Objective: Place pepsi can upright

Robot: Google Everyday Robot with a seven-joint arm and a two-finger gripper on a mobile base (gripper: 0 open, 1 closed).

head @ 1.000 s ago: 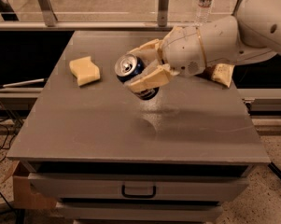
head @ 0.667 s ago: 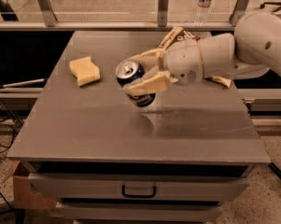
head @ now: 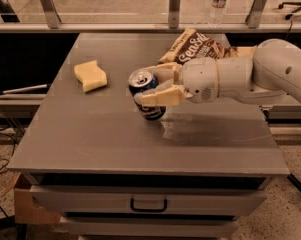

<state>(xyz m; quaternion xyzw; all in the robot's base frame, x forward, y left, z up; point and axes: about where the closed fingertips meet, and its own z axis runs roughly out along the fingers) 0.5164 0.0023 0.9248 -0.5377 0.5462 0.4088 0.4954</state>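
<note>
The pepsi can (head: 146, 95) is dark blue with a silver top and pull tab. It sits in the middle of the grey table (head: 90, 134), tilted a little with its top leaning to the upper left and its bottom at or just above the tabletop. My gripper (head: 151, 86) comes in from the right on a white arm and is shut on the can, one cream finger behind it and one finger (head: 162, 97) across its front.
A yellow sponge (head: 91, 75) lies at the left of the table. A brown snack bag (head: 197, 48) lies behind my arm at the back right. A clear water bottle (head: 218, 3) stands on the ledge at the glass rail.
My gripper has moved down with the can, bringing it from held above the table to the tabletop, and the can has turned closer to upright.
</note>
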